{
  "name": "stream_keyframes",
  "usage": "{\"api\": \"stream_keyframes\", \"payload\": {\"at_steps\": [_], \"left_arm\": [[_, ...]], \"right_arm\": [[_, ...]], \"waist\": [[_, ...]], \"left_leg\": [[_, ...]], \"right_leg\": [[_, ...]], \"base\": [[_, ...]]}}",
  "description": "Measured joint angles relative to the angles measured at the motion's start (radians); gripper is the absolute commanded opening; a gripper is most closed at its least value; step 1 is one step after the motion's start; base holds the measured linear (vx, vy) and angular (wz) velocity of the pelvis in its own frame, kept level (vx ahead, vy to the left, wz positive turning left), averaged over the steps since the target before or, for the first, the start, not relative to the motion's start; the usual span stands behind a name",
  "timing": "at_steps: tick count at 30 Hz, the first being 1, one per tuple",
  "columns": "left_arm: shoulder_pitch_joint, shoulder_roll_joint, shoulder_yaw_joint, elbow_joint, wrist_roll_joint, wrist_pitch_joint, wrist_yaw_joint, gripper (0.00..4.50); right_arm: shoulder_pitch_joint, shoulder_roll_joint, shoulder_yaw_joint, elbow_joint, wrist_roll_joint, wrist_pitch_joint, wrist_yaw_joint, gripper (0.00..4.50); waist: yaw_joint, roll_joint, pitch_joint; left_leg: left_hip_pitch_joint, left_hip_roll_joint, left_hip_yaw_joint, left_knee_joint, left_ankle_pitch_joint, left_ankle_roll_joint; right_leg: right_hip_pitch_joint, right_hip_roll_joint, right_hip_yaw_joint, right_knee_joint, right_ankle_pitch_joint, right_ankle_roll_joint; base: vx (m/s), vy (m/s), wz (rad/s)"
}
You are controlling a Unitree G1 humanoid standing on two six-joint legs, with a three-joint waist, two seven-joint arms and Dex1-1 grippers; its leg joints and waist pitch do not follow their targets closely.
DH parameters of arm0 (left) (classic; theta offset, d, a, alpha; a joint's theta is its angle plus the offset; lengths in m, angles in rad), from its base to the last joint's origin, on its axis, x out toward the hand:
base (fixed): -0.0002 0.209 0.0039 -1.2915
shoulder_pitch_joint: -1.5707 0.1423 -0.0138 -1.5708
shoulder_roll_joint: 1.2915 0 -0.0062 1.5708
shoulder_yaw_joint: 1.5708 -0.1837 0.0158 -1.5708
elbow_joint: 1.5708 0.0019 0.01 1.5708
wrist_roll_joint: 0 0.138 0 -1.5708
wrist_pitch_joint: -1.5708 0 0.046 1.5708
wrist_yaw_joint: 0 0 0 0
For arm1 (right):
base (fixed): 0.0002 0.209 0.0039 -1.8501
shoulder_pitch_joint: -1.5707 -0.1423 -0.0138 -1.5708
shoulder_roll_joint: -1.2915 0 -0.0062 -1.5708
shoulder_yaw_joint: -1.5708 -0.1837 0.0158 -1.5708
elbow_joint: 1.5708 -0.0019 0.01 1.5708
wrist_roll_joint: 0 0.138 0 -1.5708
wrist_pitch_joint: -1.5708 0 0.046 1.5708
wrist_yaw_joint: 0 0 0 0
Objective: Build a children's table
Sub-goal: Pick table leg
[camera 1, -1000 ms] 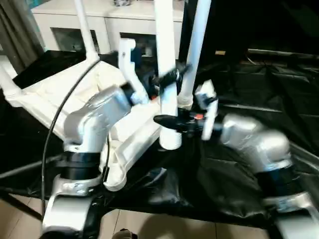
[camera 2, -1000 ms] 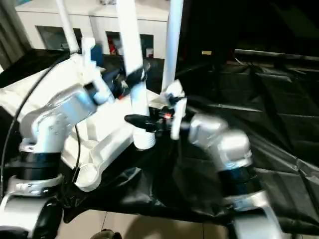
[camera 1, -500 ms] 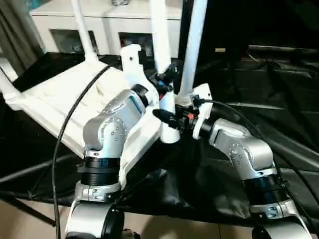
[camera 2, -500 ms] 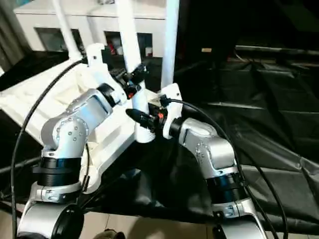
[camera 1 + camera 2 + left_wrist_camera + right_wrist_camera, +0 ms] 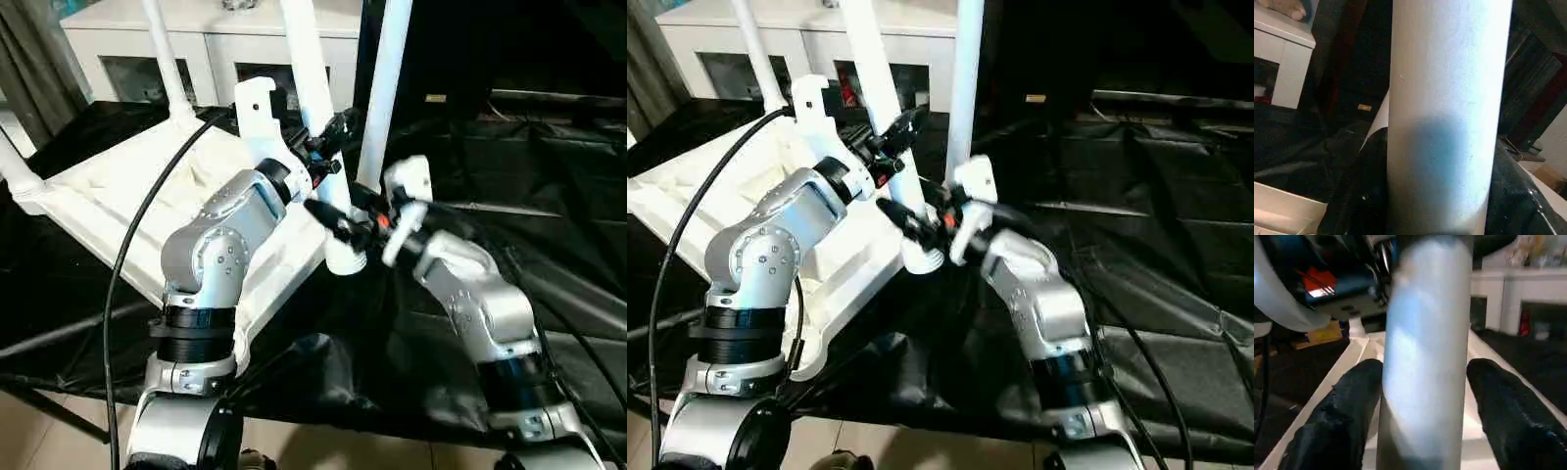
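The children's table [image 5: 118,186] lies upside down and tilted on the black-draped bench [image 5: 549,186], white legs pointing up. Both silver forearms reach forward and meet at one loose leg [image 5: 315,117]. The left gripper [image 5: 330,145] is closed around its shaft; just below, the right gripper [image 5: 345,217] straddles it, fingers [image 5: 1347,406] slightly off the surface.

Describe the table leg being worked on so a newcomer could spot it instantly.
Find the upturned white tabletop on the black cloth. At separate corners, several legs rise. The leg is the leaning one with both grippers' jaws around it, its lower end free of any socket.
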State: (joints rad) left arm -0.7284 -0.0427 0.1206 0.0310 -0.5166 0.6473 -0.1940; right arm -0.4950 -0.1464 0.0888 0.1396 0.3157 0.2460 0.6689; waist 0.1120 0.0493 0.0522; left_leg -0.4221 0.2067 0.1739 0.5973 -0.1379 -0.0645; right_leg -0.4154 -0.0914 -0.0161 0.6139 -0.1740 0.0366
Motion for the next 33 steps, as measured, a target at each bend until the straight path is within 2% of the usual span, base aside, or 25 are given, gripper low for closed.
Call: {"api": "stream_keyframes", "payload": {"at_steps": [1, 3, 6, 7, 10, 11, 17, 23, 28, 33], "left_arm": [[0.000, 0.001, -0.001, 0.000, 0.000, -0.001, 0.000, 1.86], [0.000, 0.013, 0.004, 0.006, 0.001, -0.016, 0.000, 1.86], [0.000, 0.032, 0.026, 0.017, 0.001, -0.025, 0.000, 1.86], [-0.003, 0.037, 0.031, 0.023, 0.001, -0.026, -0.001, 1.85], [-0.012, 0.063, 0.053, 0.031, 0.001, -0.034, -0.001, 1.85], [-0.016, 0.074, 0.062, 0.031, 0.001, -0.035, -0.002, 1.85], [-0.021, 0.082, 0.075, 0.031, -0.002, -0.035, -0.019, 1.85], [-0.002, 0.103, 0.055, 0.003, -0.032, -0.032, -0.079, 1.85], [0.011, 0.118, 0.046, -0.016, -0.047, -0.028, -0.136, 1.85], [0.018, 0.144, 0.029, -0.070, -0.109, -0.006, -0.226, 1.85]], "right_arm": [[0.006, -0.009, 0.005, 0.001, -0.013, -0.039, 0.010, 3.50], [0.023, -0.018, 0.008, 0.021, -0.041, -0.148, 0.021, 3.81], [0.038, -0.029, 0.007, 0.041, -0.066, -0.249, 0.028, 4.01], [0.044, -0.040, 0.009, 0.041, -0.086, -0.297, 0.034, 4.22], [0.071, -0.072, 0.017, 0.047, -0.137, -0.427, 0.038, 4.43], [0.078, -0.076, 0.019, 0.060, -0.162, -0.485, 0.034, 4.43], [0.096, -0.081, 0.018, 0.099, -0.241, -0.675, -0.016, 4.50], [0.100, -0.085, 0.017, 0.113, -0.271, -0.780, -0.041, 4.50], [0.098, -0.085, 0.018, 0.146, -0.267, -0.801, -0.031, 4.50], [0.097, -0.091, 0.032, 0.162, -0.264, -0.800, -0.012, 4.50]], "waist": [[0.000, 0.000, 0.000], [0.000, -0.002, -0.001], [-0.003, -0.003, 0.000], [-0.002, -0.003, 0.000], [-0.001, -0.004, 0.000], [-0.002, -0.004, 0.000], [-0.002, -0.005, 0.000], [-0.007, -0.006, 0.000], [-0.012, -0.007, 0.000], [-0.017, -0.008, 0.001]], "left_leg": [[0.000, 0.000, 0.000, 0.000, 0.000, 0.000], [0.000, 0.000, 0.001, 0.000, 0.000, 0.000], [0.000, 0.000, 0.001, 0.000, 0.000, 0.000], [0.000, 0.000, 0.001, 0.000, 0.000, 0.000], [0.000, 0.000, 0.001, 0.000, 0.000, 0.000], [0.000, 0.000, 0.001, 0.000, 0.000, 0.000], [0.000, 0.000, 0.002, 0.001, 0.000, 0.000], [0.000, 0.000, 0.002, 0.001, 0.000, 0.001], [0.000, 0.000, 0.002, 0.001, 0.000, 0.001], [0.000, 0.000, 0.002, 0.001, 0.000, 0.001]], "right_leg": [[0.000, 0.000, 0.000, 0.000, 0.000, 0.000], [0.000, 0.000, 0.000, 0.000, 0.000, 0.000], [0.000, 0.000, 0.000, 0.000, 0.000, 0.000], [0.000, 0.000, 0.000, 0.000, 0.000, 0.000], [0.000, 0.000, 0.000, 0.000, 0.000, 0.000], [0.000, 0.000, 0.000, 0.000, 0.000, 0.000], [0.000, 0.000, 0.000, 0.000, 0.000, 0.000], [0.000, 0.000, 0.000, 0.000, 0.000, 0.000], [0.000, 0.000, 0.000, 0.000, 0.000, 0.000], [0.000, 0.000, 0.000, 0.000, 0.000, 0.000]], "base": [[0.000, 0.000, 0.00], [0.000, 0.000, 0.00], [0.000, 0.000, 0.00], [0.000, 0.000, 0.00], [0.000, 0.000, 0.00], [0.000, 0.000, 0.00], [0.000, 0.000, 0.00], [0.000, 0.000, 0.00], [0.000, 0.000, 0.00], [0.000, 0.000, 0.00]]}}
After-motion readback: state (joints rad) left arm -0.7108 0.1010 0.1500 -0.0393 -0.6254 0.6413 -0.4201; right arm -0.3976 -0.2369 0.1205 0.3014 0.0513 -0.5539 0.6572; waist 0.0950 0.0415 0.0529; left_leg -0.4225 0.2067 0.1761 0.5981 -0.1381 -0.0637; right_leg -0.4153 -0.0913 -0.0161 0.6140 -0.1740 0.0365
